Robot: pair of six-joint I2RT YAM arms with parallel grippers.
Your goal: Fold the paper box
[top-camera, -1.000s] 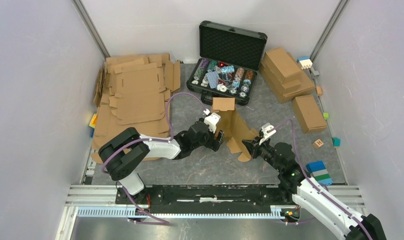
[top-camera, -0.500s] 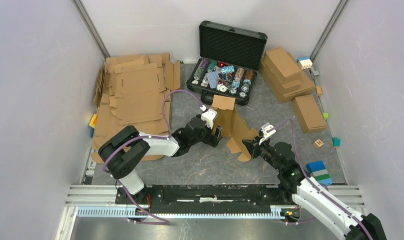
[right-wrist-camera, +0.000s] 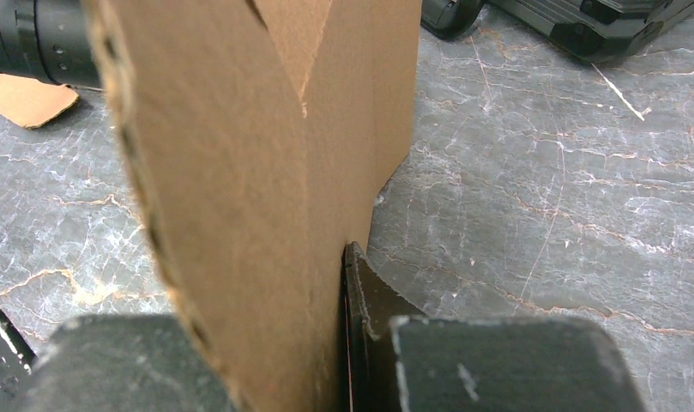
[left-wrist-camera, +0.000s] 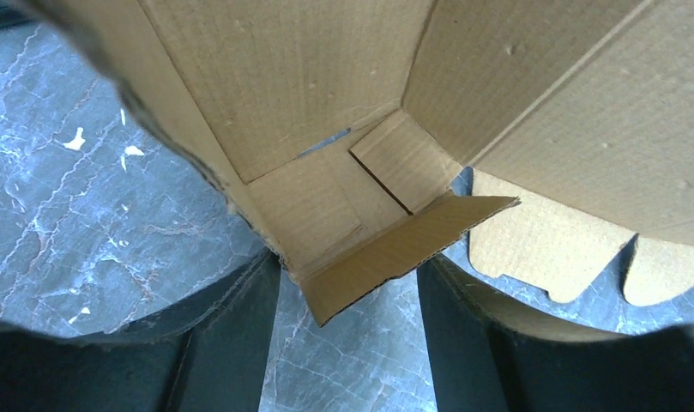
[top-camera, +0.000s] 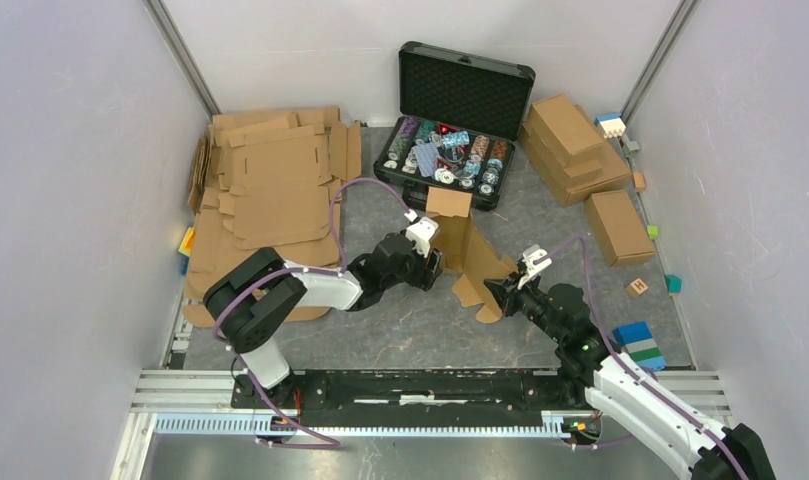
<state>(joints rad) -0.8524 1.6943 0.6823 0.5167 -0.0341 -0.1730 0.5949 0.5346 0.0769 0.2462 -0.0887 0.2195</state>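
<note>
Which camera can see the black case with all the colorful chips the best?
The top camera. It shows the whole black case, lid open, chips in rows. The right wrist camera catches only a dark corner at its upper edge. The left wrist camera shows only a sliver of its dark edge at the upper left.

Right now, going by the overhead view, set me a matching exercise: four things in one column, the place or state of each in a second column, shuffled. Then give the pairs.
Things
1. paper box
2. flat cardboard sheets
3. black case
4. closed cardboard boxes

Place or state
A. open, lid raised, back middle
B. stacked at the back right
C. standing half folded between the two arms
D. lying flat in a pile on the left

Pairs: 1-C, 2-D, 3-A, 4-B
</note>
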